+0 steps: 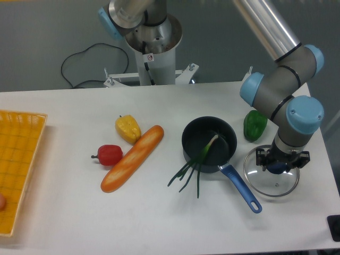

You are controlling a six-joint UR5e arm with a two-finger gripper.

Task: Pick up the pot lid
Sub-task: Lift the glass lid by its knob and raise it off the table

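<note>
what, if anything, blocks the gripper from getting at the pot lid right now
Probably nothing, so likely yes: the gripper hangs right over the lid, which lies flat beside the pot with nothing else on it.

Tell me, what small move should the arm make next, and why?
Probably close the gripper on the blue knob. The glass lid lies flat on the table beside the pot, and the gripper sits low over its centre. Whether the fingers already pinch the knob, I cannot tell.
</note>
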